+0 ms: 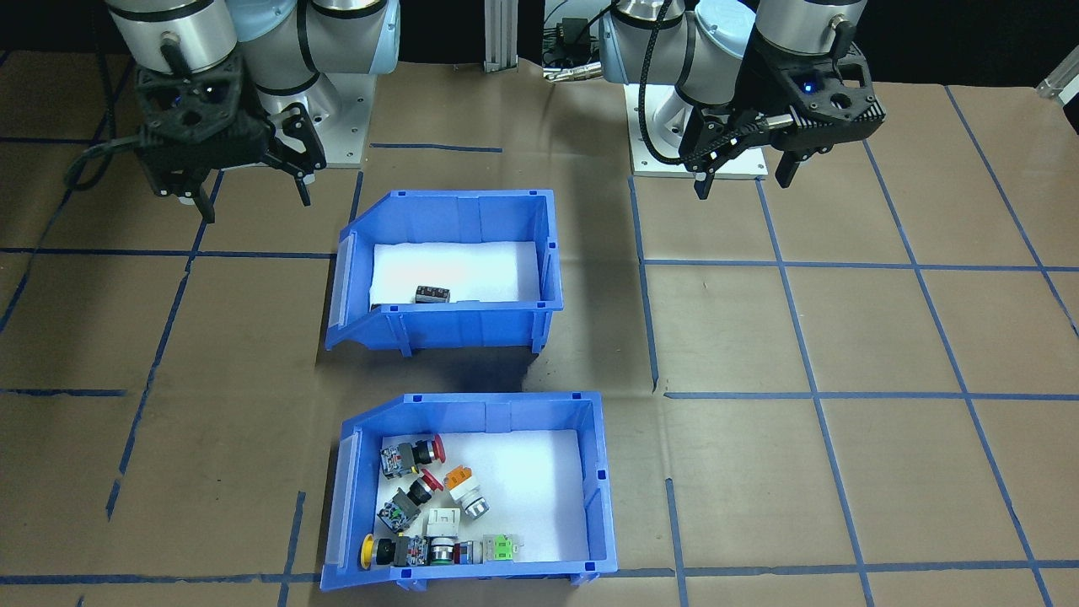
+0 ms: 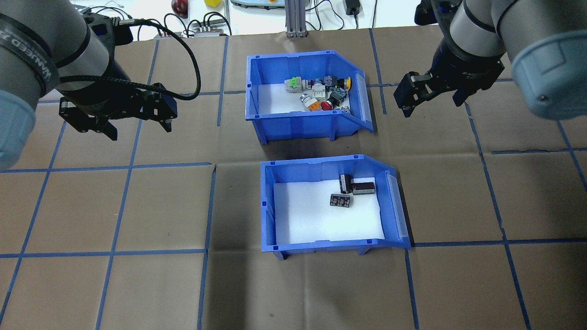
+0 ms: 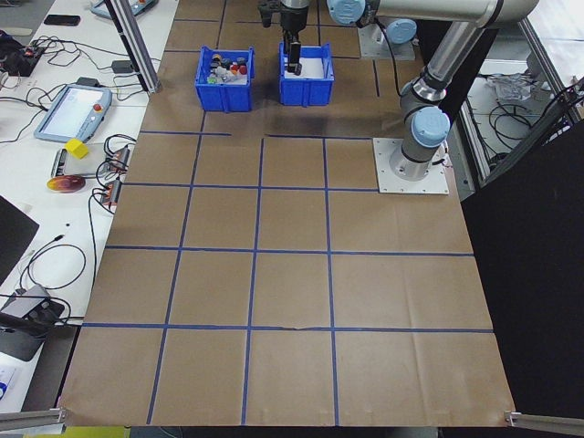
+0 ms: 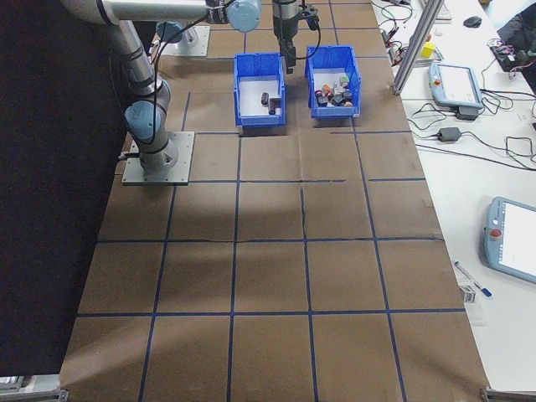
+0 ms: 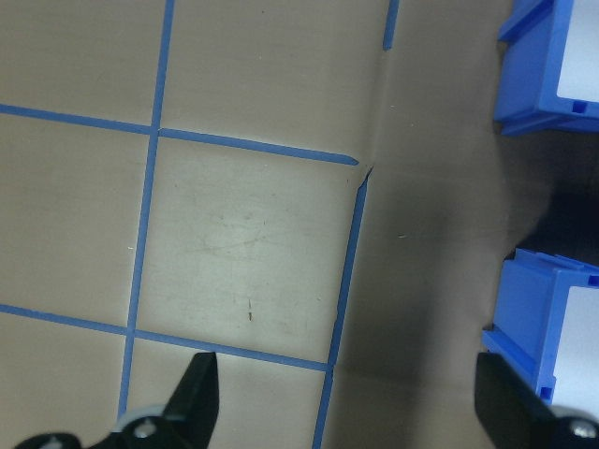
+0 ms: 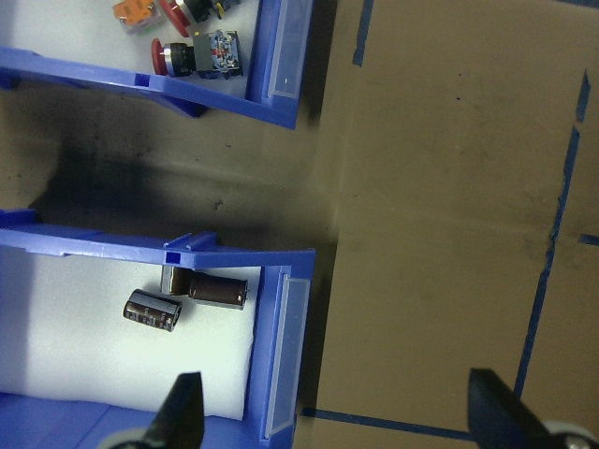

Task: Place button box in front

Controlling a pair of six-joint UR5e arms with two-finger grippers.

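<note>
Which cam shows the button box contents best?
Exterior front-facing: the button box sits nearest, its switches clearly separate. Overhead shows them farther away and crowded; the side views show them tiny; the right wrist catches only a corner, the left wrist just bin edges.

We see the button box (image 2: 306, 120) on the table (image 2: 137, 275) directly beyond the capacitor bin (image 2: 321, 245), farther from the robot, with our left gripper (image 2: 137, 128) and right gripper (image 2: 431, 98) hanging at either side.
</note>
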